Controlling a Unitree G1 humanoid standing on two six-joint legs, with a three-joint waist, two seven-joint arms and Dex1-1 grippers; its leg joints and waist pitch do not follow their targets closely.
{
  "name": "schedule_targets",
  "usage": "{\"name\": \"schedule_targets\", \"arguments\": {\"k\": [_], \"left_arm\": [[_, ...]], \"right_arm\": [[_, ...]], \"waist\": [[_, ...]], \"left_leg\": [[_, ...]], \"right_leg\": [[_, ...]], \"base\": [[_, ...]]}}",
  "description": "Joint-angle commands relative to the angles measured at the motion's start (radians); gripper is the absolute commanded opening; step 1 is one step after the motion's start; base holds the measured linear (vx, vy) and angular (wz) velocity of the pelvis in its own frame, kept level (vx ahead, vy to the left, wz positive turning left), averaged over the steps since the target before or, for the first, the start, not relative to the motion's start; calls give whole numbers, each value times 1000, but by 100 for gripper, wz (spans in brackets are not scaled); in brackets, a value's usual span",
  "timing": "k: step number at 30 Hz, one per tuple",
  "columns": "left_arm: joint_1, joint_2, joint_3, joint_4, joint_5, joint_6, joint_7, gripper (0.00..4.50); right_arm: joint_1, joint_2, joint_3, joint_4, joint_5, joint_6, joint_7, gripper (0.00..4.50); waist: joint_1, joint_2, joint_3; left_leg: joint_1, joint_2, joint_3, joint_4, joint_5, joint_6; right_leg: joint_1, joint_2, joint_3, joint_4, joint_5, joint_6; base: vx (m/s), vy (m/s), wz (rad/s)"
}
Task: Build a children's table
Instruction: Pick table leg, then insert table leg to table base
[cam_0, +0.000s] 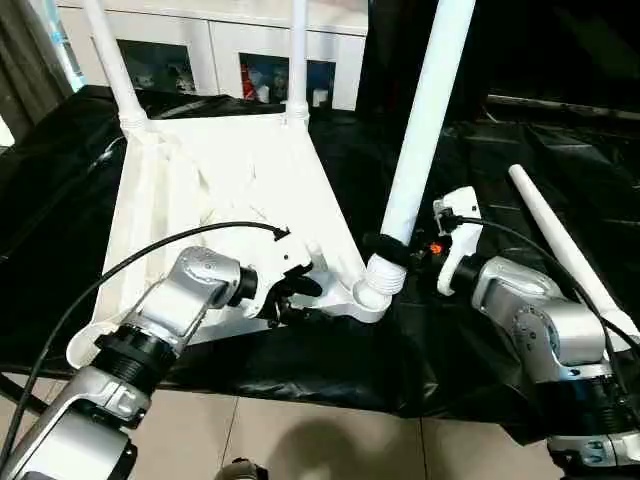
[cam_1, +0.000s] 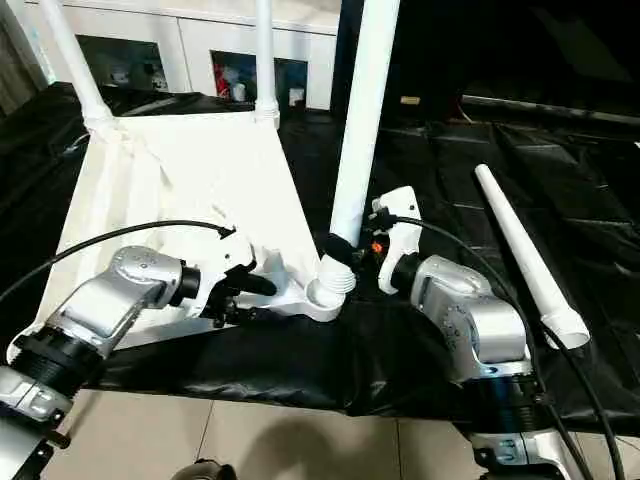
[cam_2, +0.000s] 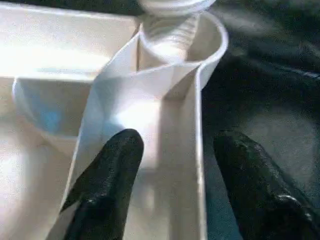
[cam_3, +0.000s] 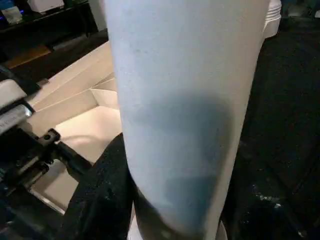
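Silver forearms frame the lower corners of the head view, and between them, at centre, sits the step in hand: seating the third leg (cam_0: 420, 130) in the near corner socket (cam_0: 372, 290) of the upturned table top (cam_0: 225, 185). That top fills the left half of the frame, with two legs (cam_0: 115, 60) already upright at its far corners. The right gripper (cam_0: 400, 250) is clamped around the leg just above its threaded end, which looks not yet wound in. The left gripper (cam_0: 292, 298) has its fingers (cam_2: 107, 175) apart, straddling the rim wall beside the socket without pinching it. To do this well, I judge the left should close firmly on that rim, while the right keeps the leg plumb and turns in short re-grips. A fourth leg (cam_0: 565, 250) lies on the black drape (cam_0: 520, 140) at right.
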Motion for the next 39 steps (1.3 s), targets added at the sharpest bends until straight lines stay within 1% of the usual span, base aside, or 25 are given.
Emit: {"name": "schedule_targets", "arguments": {"k": [1,2,3,6,7,8,9,12,13,16,20,21,22,23,24,25,27,28,29,32,33,34,35,38,39], "left_arm": [[-20,-2,1,1,11,7,4,250],[-21,-2,1,1,12,9,5,232],[-20,0,-3,1,16,10,0,222],[-15,2,-8,-1,23,9,-4,199],[-13,1,-6,-1,25,9,-3,199],[-13,1,-6,-1,25,10,-2,187],[-12,1,-5,0,29,9,-1,169],[-11,3,-6,3,35,6,-4,153],[-11,4,-7,5,38,5,-4,131],[-12,6,-11,7,44,5,-6,122],[-9,15,-17,10,61,0,-10,83],[-7,16,-17,9,63,1,-12,83],[-6,16,-17,8,63,1,-12,78],[-5,14,-15,8,63,3,-10,53],[-5,13,-13,8,63,3,-9,53],[-3,11,-10,10,62,2,-6,44],[-2,9,-2,13,59,-3,2,37],[-1,9,1,14,58,-6,2,25],[0,9,3,15,58,-9,1,3],[4,9,9,14,58,-15,-1,0],[7,5,17,14,54,-20,7,0],[8,2,23,15,51,-24,12,0],[15,-3,33,11,35,-58,-4,0],[22,1,30,-2,32,-59,-18,0],[24,3,27,-5,32,-57,-22,0]], "right_arm": [[1,-5,4,-35,2,11,-5,191],[1,-5,4,-36,2,12,-5,191],[2,-6,5,-37,2,14,-6,191],[4,-6,6,-40,2,15,-6,191],[5,-7,8,-40,1,15,-7,191],[6,-7,8,-41,1,15,-7,191],[7,-6,8,-41,0,15,-6,191],[7,-7,9,-41,0,16,-5,191],[7,-7,9,-41,0,16,-5,191],[6,-7,10,-42,0,18,-4,191],[5,-7,13,-44,1,22,-2,191],[6,-8,13,-45,1,23,-1,191],[6,-8,13,-45,2,24,-1,191],[7,-10,14,-46,3,27,3,191],[8,-11,14,-46,4,28,4,191],[10,-14,18,-47,5,33,10,191],[13,-19,24,-47,5,37,19,191],[13,-22,28,-47,6,42,26,191],[14,-27,34,-47,6,48,34,191],[14,-38,46,-47,4,54,48,191],[12,-38,47,-43,2,52,47,191],[11,-37,46,-40,1,51,46,191],[4,-34,49,-20,-11,36,43,191],[-7,-26,55,10,-24,17,42,191],[-10,-24,58,17,-28,11,42,191]], "waist": [[2,15,-83],[2,15,-83],[2,15,-82],[2,15,-82],[2,16,-82],[2,15,-82],[2,13,-82],[2,14,-82],[2,15,-82],[2,15,-81],[1,15,-80],[1,15,-80],[1,13,-80],[1,13,-79],[1,14,-79],[0,12,-78],[1,13,-78],[1,13,-78],[1,13,-78],[2,12,-78],[2,8,-77],[2,9,-78],[2,8,-78],[1,9,-79],[0,6,-79]], "left_leg": [[42,46,-25,-74,-274,-67],[43,46,-25,-74,-274,-67],[42,45,-25,-74,-276,-66],[43,46,-26,-75,-283,-68],[43,46,-26,-75,-288,-69],[43,46,-26,-75,-287,-69],[43,46,-26,-75,-287,-69],[42,46,-25,-74,-278,-66],[43,46,-25,-75,-281,-66],[43,46,-26,-76,-292,-70],[43,46,-27,-77,-305,-73],[44,47,-27,-78,-311,-76],[44,47,-27,-79,-315,-78],[44,47,-27,-79,-318,-78],[45,47,-27,-78,-321,-79],[44,47,-27,-79,-324,-79],[45,47,-28,-79,-333,-81],[44,47,-28,-80,-334,-81],[44,47,-28,-79,-333,-80],[44,48,-28,-79,-328,-78],[44,48,-27,-79,-331,-77],[43,48,-28,-78,-328,-76],[42,48,-28,-79,-323,-74],[41,48,-28,-79,-312,-72],[40,47,-27,-78,-307,-70]], "right_leg": [[28,-52,32,-69,-101,-233],[27,-52,32,-69,-99,-234],[28,-52,32,-69,-103,-234],[27,-53,33,-70,-114,-232],[27,-53,33,-71,-120,-231],[27,-53,33,-71,-120,-230],[27,-52,33,-71,-120,-229],[27,-53,33,-71,-109,-230],[26,-53,33,-71,-115,-231],[26,-54,33,-72,-128,-230],[25,-53,33,-74,-141,-226],[24,-54,33,-75,-152,-224],[24,-54,33,-75,-160,-222],[24,-55,34,-75,-164,-222],[23,-55,34,-76,-167,-221],[22,-54,34,-77,-173,-220],[22,-56,34,-78,-190,-215],[22,-56,35,-79,-197,-213],[22,-56,34,-79,-197,-213],[22,-56,35,-79,-193,-211],[21,-56,35,-81,-197,-212],[22,-57,35,-79,-195,-213],[22,-57,35,-80,-196,-212],[21,-57,34,-78,-187,-212],[22,-56,34,-77,-181,-215]], "base": [[0,0,0],[0,0,0],[0,0,0],[0,0,0],[0,0,0],[0,0,0],[0,0,0],[0,0,0],[0,0,0],[0,0,0],[0,0,0],[0,0,0],[0,0,0],[0,0,0],[0,0,0],[0,0,0],[0,0,0],[0,0,0],[0,0,0],[0,0,0],[0,0,0],[0,0,0],[0,0,0],[0,0,0],[0,0,0]]}}
